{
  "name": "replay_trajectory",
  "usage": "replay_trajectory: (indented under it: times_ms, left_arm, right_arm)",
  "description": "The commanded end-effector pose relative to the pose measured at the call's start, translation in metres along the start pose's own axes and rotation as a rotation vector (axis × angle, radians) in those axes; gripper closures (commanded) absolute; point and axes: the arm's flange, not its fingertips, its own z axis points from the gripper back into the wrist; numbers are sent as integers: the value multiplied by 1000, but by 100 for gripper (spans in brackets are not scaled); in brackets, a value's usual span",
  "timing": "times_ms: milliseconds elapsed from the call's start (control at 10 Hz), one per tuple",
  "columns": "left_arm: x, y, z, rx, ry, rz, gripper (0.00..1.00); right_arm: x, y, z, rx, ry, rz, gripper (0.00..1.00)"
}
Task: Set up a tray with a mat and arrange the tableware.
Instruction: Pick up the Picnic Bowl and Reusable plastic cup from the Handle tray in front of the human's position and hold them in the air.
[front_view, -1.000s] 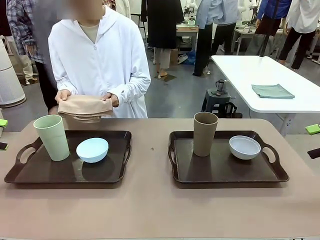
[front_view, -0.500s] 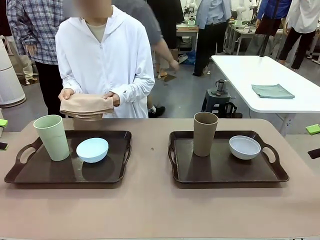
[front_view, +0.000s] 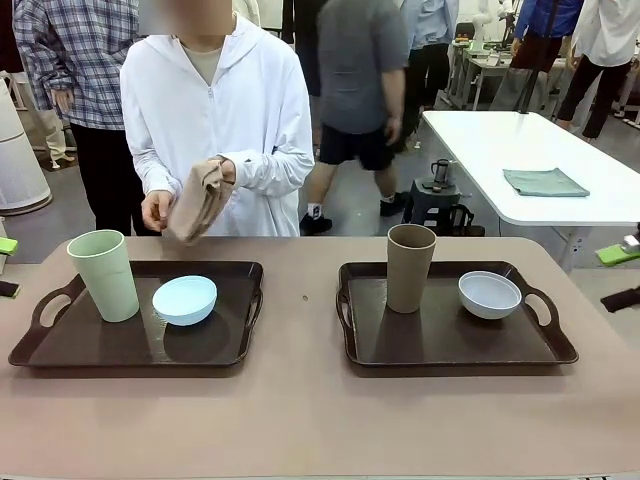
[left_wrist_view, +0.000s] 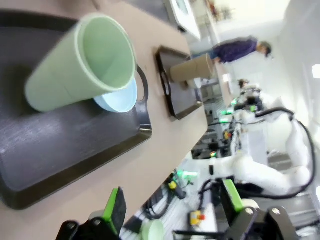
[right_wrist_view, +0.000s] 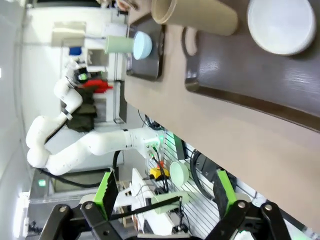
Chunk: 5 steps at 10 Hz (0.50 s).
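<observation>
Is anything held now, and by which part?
The left gripper and right gripper are open and empty. The person holds a folded tan mat: one hand at its top, the other hand lower.

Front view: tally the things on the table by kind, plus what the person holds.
Trays: 2, left tray, right tray
Cups: 2, pale green cup, brown cup
Bowls: 2, light blue bowl, white bowl
Tan cloth, held: 1
Total: 7

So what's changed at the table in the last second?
The person has turned the folded tan mat from flat in both hands to upright; it now hangs from one raised hand, with the other hand beside it. The trays, pale green cup, light blue bowl, brown cup and white bowl stayed put.
</observation>
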Motion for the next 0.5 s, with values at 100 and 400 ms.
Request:
replay_trajectory:
  times_ms: [100, 400]
  left_arm:
    - [-13, -75, -11, 247, 32, -338, 0]
    - [-18, -128, -28, 566, 84, -599, 0]
  right_arm:
    - [58, 78, -47, -70, 96, 25, 0]
    - [85, 143, -118, -249, 179, 29, 0]
